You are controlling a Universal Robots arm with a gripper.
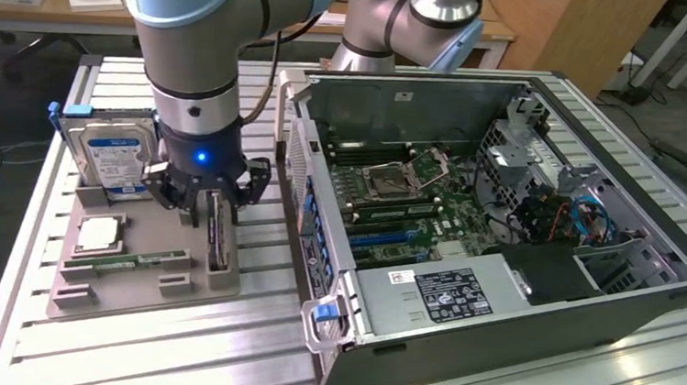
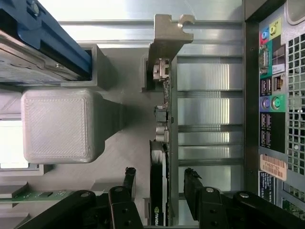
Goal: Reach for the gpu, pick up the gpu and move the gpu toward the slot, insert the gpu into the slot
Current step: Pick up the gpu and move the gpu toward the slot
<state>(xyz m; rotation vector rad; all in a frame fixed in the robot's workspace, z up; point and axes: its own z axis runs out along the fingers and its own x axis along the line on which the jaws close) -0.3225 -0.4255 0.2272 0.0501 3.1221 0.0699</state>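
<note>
My hand straddles the gpu, jaws wide, a gap between the card and each fingertip (nothing gripped). The card stands on edge in a grey holder, its silvery bracket ahead of my hand. Past one finger are the slatted table and the computer case's port panel; past the other, a grey block and a blue-framed hard drive.

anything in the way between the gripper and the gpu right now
Nothing visible. The open gripper sits right over the gpu, which stands on edge in the grey holder, with one finger on each side and a bare gap between each finger and the card.
</note>
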